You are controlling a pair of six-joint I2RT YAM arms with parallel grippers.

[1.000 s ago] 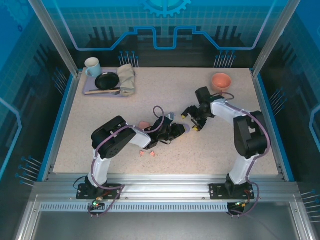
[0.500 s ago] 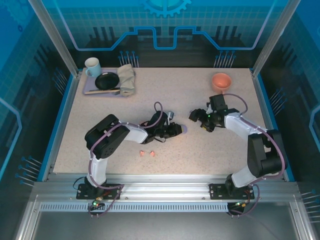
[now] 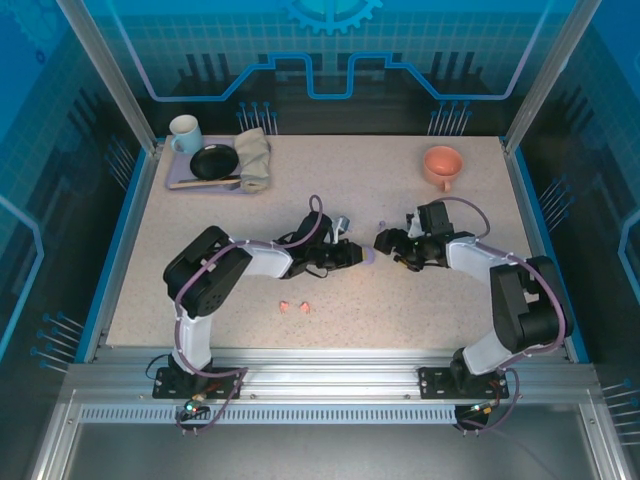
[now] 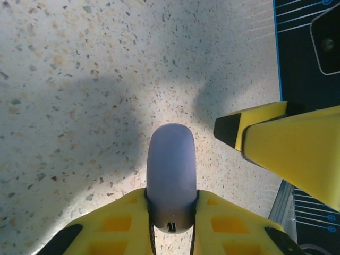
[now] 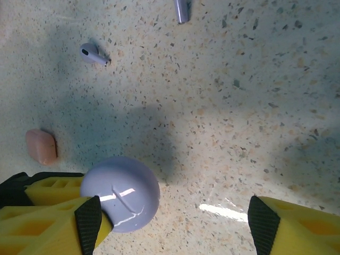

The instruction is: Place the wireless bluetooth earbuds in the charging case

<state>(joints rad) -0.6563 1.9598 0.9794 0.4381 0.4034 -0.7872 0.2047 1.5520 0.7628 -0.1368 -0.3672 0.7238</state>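
Roughly mid-table, the two arms meet tip to tip. The left pincer [image 4: 171, 226] is clamped on the lilac charging case [image 4: 171, 164]. Its yellow fingers [image 4: 228, 218] press both sides of the case at the end with the port, and the rounded end sticks out forward above the table [image 4: 79, 79]. The case looks closed.

The right pincer [image 5: 175, 215] is spread wide and holds nothing. One black pad [image 5: 87, 218] sits right against the lilac case, though I cannot tell if they actually touch. The other pad is well off to the far side. In the left wrist view, one right-arm finger [image 4: 287, 143] sits just beside the case without touching it.

In the top view, the two pink earbuds [image 3: 293, 306] lie side by side on the table, near the front edge and well apart from both pincers. In the right wrist view, a lilac earbud [image 5: 93, 53] lies loose on the table beyond the case. Another lilac stem-shaped piece [image 5: 181, 10] is cut off at the top edge, probably the other earbud. A salmon-pink rounded block [image 5: 41, 146] lies on the table near the case, and I cannot tell what it is.

At the far left corner, a tray [image 3: 180, 183] carries a mug [image 3: 184, 133], a black dish [image 3: 213, 161] and a folded cloth [image 3: 254, 157]. An orange cup [image 3: 441, 163] sits at the far right.
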